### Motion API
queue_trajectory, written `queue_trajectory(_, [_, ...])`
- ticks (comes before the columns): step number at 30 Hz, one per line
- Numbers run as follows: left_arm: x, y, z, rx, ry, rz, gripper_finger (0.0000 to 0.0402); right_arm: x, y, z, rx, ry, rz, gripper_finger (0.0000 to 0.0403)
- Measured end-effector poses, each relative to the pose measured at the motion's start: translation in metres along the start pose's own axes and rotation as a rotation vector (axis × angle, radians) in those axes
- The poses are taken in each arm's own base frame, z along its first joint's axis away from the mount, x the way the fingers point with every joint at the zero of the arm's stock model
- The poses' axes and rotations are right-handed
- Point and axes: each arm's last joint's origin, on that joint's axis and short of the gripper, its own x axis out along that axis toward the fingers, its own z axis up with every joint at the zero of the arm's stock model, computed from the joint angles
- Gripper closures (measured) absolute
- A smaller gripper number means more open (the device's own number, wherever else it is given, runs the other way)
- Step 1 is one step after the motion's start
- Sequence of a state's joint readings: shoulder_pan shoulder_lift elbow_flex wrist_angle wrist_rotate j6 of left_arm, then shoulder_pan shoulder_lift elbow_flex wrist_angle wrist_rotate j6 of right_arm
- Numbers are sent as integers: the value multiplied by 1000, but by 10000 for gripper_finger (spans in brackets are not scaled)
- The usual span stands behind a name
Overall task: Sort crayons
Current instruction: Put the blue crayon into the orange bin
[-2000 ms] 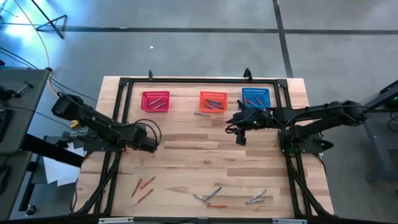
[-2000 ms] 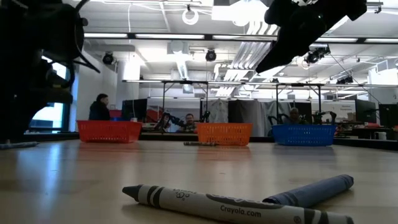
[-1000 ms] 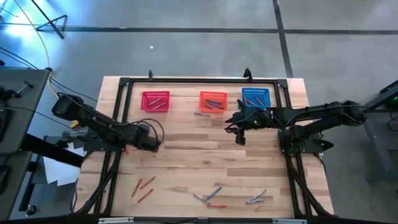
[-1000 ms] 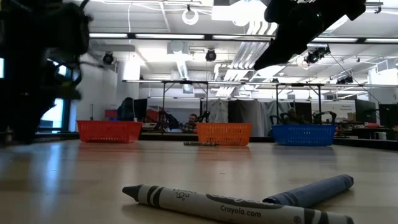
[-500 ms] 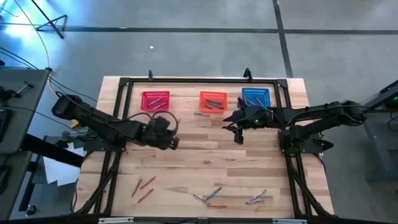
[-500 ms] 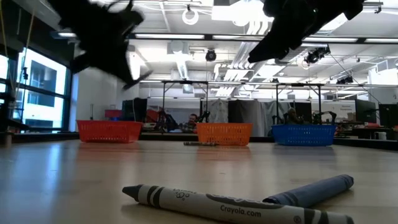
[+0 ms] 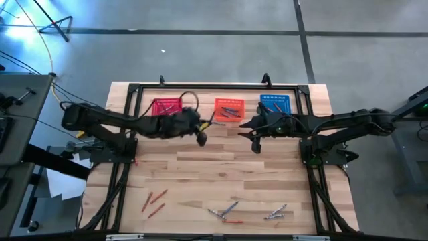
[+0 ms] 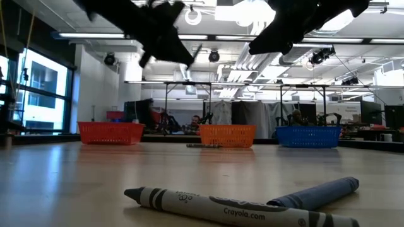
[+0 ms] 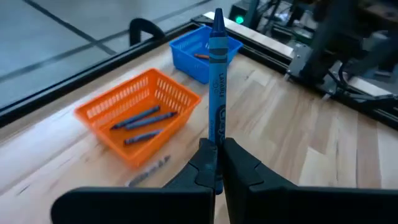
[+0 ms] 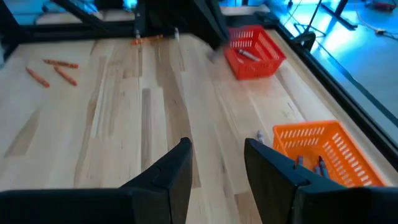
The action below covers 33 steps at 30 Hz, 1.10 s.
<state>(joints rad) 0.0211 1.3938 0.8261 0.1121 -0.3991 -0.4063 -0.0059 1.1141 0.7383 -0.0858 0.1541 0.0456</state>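
Blue crayon [image 9: 217, 74] is standing upright, pinched between the left gripper [image 7: 202, 136] fingers, probably so it drops cleanly into a basket. That gripper is hovering between the red basket [image 7: 167, 108] and the orange basket [image 7: 229, 108], which is already holding bluish crayons, with one loose crayon [image 9: 149, 170] lying beside it. Farther right, the blue basket [image 7: 275, 102] is sitting partly under the right gripper [image 7: 254, 142], whose jaws are spread and empty and may be crowding the approach. More crayons [image 7: 231, 213] are waiting along the near edge.
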Motion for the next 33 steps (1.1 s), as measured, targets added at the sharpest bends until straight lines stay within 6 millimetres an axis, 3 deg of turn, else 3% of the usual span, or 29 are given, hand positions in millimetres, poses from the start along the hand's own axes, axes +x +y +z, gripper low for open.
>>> queue_trajectory(9, [67,64,0,-81,-7,-50,401,-14,-2,5,6,-36,1,263])
queue_trajectory(15, [98,89,-9,-135,3,-55,401,-15,-2,5,0,-33,0,263])
queue_trajectory(24, [150,90,4,-51,130,-23,402,-15,-2,4,-33,-29,-1,263])
queue_trajectory(33, [168,87,13,-4,211,2,401,-15,-2,1,-35,1,-2,263])
